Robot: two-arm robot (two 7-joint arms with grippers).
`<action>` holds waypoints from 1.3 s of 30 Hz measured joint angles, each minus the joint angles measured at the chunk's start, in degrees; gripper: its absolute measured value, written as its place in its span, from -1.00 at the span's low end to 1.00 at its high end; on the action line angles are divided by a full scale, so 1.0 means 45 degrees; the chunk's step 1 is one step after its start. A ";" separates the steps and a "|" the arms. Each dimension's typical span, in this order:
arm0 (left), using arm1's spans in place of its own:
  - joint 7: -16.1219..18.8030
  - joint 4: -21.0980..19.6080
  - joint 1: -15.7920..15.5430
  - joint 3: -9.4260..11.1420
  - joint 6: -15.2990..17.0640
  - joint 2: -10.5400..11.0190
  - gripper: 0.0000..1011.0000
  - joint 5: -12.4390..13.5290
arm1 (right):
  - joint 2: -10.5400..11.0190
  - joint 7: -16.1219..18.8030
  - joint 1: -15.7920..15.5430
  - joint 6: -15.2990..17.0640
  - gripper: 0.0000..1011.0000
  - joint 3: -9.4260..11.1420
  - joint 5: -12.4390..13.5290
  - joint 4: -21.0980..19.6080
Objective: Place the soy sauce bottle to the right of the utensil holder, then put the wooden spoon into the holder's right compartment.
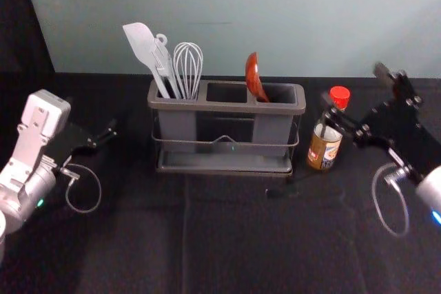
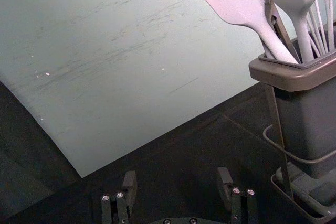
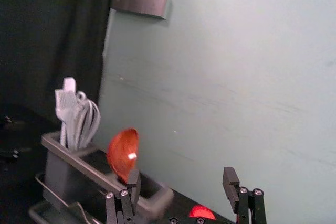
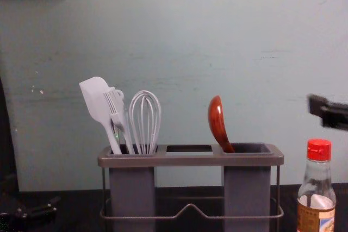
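Observation:
The soy sauce bottle point(image 1: 324, 147) stands upright just right of the utensil holder point(image 1: 224, 163), a small gap between them; its red cap point(image 3: 202, 212) shows in the right wrist view. The wooden spoon point(image 1: 253, 77) rests in the holder's right compartment, bowl up, leaning left point(image 4: 217, 120). My right gripper point(image 1: 353, 89) is open above and around the bottle's top in the head view, higher than the cap in the chest view; nothing is between its fingers in the right wrist view point(image 3: 181, 176). My left gripper point(image 1: 109, 134) is parked left of the holder, open point(image 2: 177, 176).
A white spatula point(image 1: 141, 45), a brush point(image 4: 116, 111) and a whisk point(image 4: 144, 120) stand in the holder's left compartment. Behind the dark-clothed table point(image 1: 227, 239) rises a pale wall point(image 1: 241, 12). A small dark object point(image 1: 281, 192) lies in front of the holder.

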 joint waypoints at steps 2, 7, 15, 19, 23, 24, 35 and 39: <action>0.0000 0.0000 0.0000 0.0000 0.0000 0.0000 0.99 0.0000 | -0.0078 -0.0241 -0.0533 -0.0464 0.99 0.0232 -0.0157 0.0028; 0.0000 0.0000 0.0000 -0.0001 0.0000 0.0000 0.99 -0.0001 | -0.0249 -0.0496 -0.1323 -0.1375 0.99 0.0636 -0.0324 0.0359; 0.0000 0.0000 0.0000 0.0000 0.0001 0.0000 0.99 0.0000 | -0.0742 -0.0529 -0.1847 -0.2242 0.99 0.0867 -0.0254 0.1381; 0.0000 0.0000 0.0000 0.0000 0.0000 0.0000 0.99 0.0000 | -0.0957 -0.0499 -0.1851 -0.2309 0.99 0.0830 -0.0290 0.1817; 0.0000 0.0000 0.0000 0.0000 0.0000 0.0000 0.99 0.0000 | -0.1166 -0.0383 -0.1729 -0.2364 0.99 0.0758 -0.0334 0.2230; 0.0000 0.0000 0.0000 0.0000 0.0000 0.0000 0.99 0.0000 | -0.1200 -0.0353 -0.1700 -0.2367 0.99 0.0754 -0.0334 0.2288; 0.0000 0.0000 0.0000 0.0000 0.0000 0.0001 0.99 0.0000 | -0.1504 -0.0040 -0.1570 -0.2346 0.99 0.0775 -0.0435 0.2650; 0.0000 0.0000 0.0000 0.0000 0.0000 0.0001 0.99 0.0000 | -0.1492 -0.0040 -0.1566 -0.2343 0.99 0.0774 -0.0428 0.2647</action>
